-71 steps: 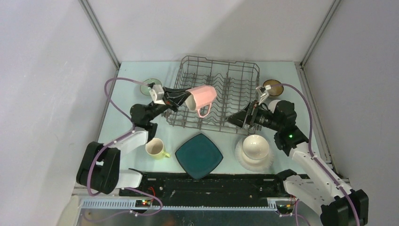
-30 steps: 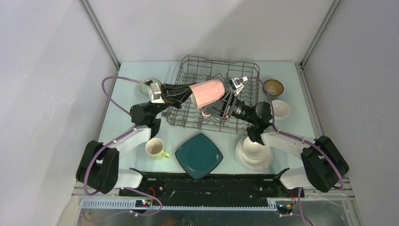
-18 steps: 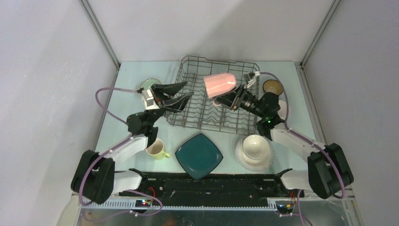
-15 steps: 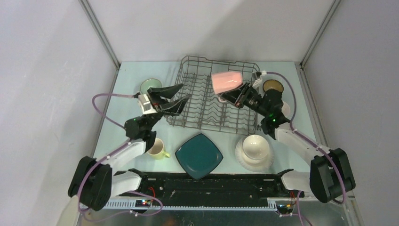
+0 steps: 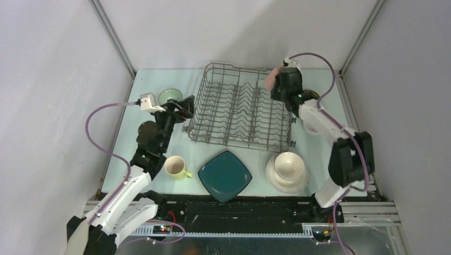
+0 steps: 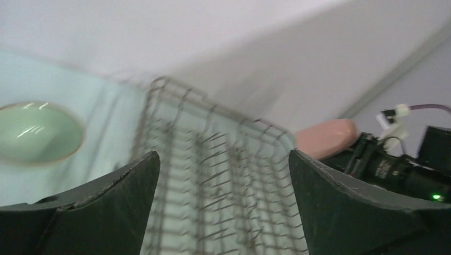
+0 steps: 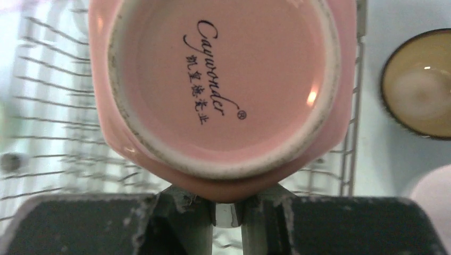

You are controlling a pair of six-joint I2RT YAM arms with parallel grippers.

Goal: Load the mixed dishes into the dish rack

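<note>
In the right wrist view the pink mug (image 7: 223,79) fills the frame base-first, and my right gripper (image 7: 227,206) is shut on its handle. From above, the pink mug (image 5: 269,81) hangs over the far right corner of the dish rack (image 5: 242,109). My left gripper (image 5: 182,109) stands open and holds nothing, just left of the dish rack (image 6: 213,186); its fingers (image 6: 106,207) spread wide. A pale green bowl (image 5: 169,95) sits far left. The yellow-green mug (image 5: 176,167), teal plate (image 5: 225,175) and white bowl (image 5: 289,164) on a white plate (image 5: 276,183) lie in front.
A brown bowl (image 7: 420,95) and the edge of a white bowl (image 7: 433,191) sit right of the rack, mostly under my right arm (image 5: 319,119) in the top view. Grey walls enclose the table on three sides.
The pink mug passed from my left gripper to my right one. The left gripper opened and drew back to the left. The right arm carried the mug to the rack's far right corner.
</note>
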